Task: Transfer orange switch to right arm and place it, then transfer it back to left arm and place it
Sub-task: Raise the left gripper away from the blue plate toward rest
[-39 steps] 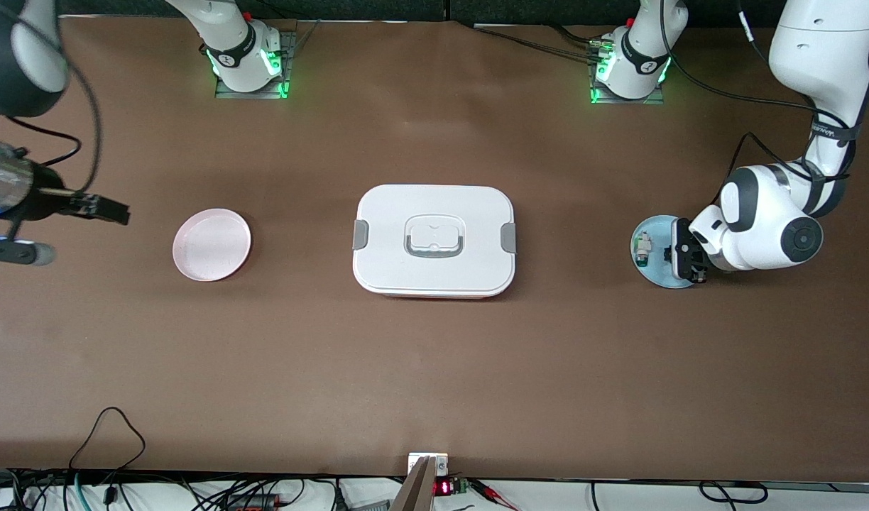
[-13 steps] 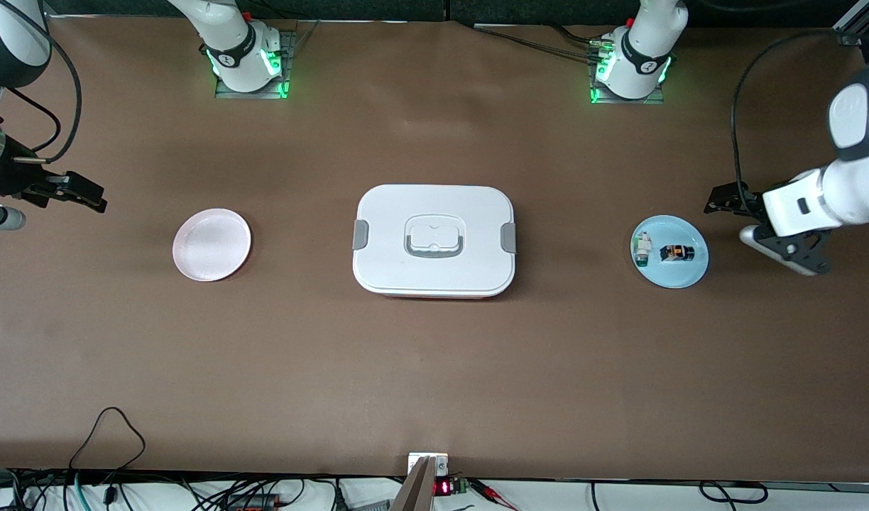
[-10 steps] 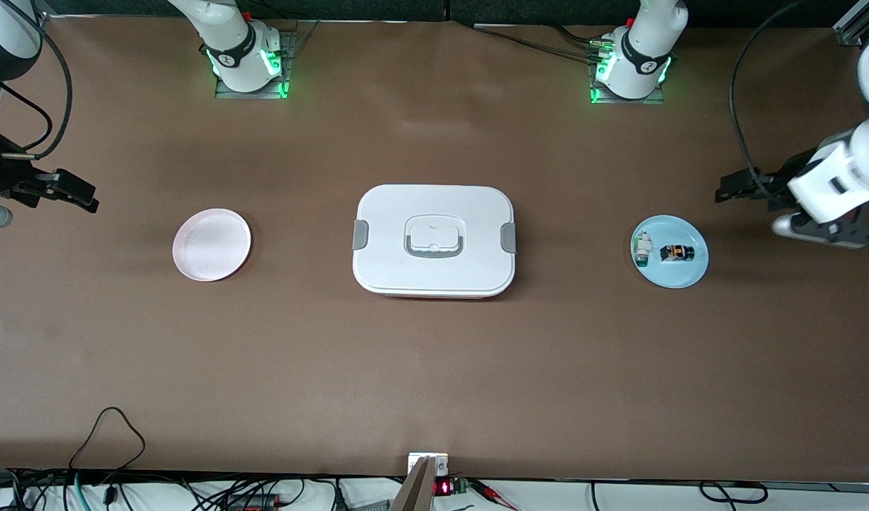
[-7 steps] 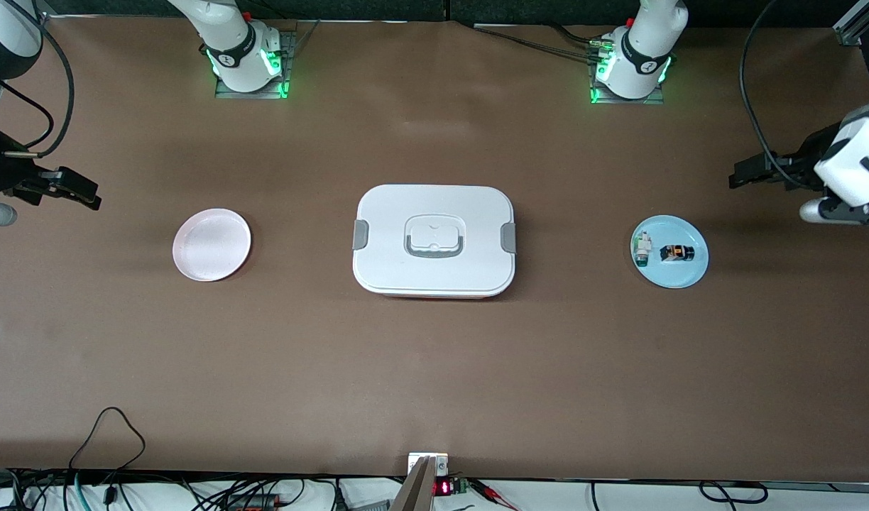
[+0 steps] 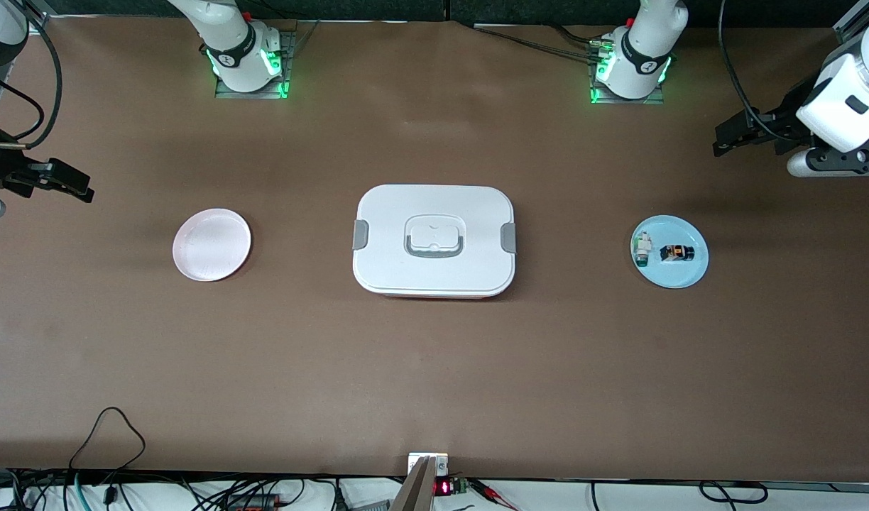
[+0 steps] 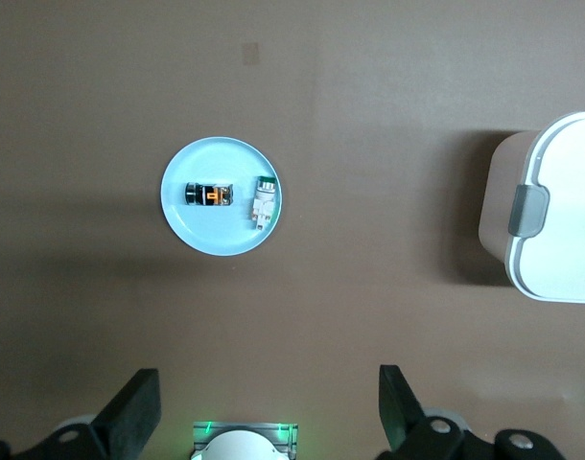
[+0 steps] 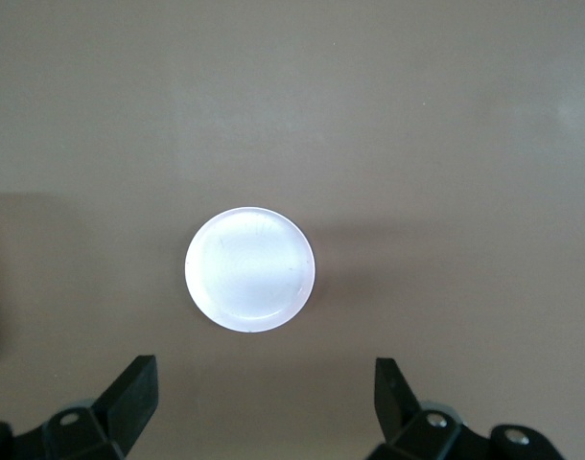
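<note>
The orange switch (image 5: 676,253) (image 6: 209,194) lies on its side on a light blue plate (image 5: 692,270) (image 6: 211,233) toward the left arm's end of the table. The white box (image 5: 434,213) (image 6: 561,211) sits closed at the table's middle. My left gripper (image 5: 761,135) (image 6: 267,402) hangs open and empty high over bare table at that end, well apart from the plate. My right gripper (image 5: 51,181) (image 7: 264,393) hangs open and empty high over the table at the right arm's end, with the pink plate (image 5: 211,244) (image 7: 249,270) below it.
A small white-and-green component (image 5: 643,248) (image 6: 264,203) lies on the blue plate beside the switch. Both arm bases (image 5: 250,60) (image 5: 630,64) stand with green lights along the edge farthest from the front camera. Cables (image 5: 108,433) run along the nearest edge.
The left gripper has lifted off the blue plate and drawn away toward its end of the table and its base. The switch stays on the plate. The right gripper drifted slightly outward.
</note>
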{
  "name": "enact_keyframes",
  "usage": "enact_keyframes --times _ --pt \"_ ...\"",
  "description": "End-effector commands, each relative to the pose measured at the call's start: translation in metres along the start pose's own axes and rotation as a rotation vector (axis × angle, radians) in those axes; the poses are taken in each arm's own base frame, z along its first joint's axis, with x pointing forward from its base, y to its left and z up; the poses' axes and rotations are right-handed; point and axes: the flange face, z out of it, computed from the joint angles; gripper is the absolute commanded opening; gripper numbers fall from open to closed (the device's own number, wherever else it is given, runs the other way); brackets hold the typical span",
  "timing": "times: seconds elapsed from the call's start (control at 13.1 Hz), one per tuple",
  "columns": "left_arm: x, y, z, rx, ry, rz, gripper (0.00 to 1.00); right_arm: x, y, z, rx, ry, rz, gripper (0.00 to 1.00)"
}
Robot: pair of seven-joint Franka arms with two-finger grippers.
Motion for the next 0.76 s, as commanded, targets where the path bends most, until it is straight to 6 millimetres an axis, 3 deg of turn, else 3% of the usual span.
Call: enact_keyframes --times 0.0,0.15,0.3,0.53,0.69 --pt "0.003 0.002 -0.003 0.006 0.032 0.007 1.00 -0.001 0.004 -0.011 0.011 -0.012 -0.008 1.00" --pt "-0.001 0.035 -0.007 0.014 0.070 0.067 1.00 -0.003 0.005 -0.014 0.013 -0.011 -0.005 1.00" --pt "0.003 0.031 -0.008 0.014 0.098 0.070 1.00 -0.004 0.008 -0.015 0.014 -0.011 0.000 1.00" --pt "0.011 0.001 -0.006 0.007 0.095 0.151 1.00 -0.004 0.005 -0.019 0.016 -0.011 -0.002 1.00" --pt "0.015 -0.007 -0.004 0.010 0.087 0.123 1.00 -0.005 0.006 -0.024 0.016 -0.006 0.001 1.00"
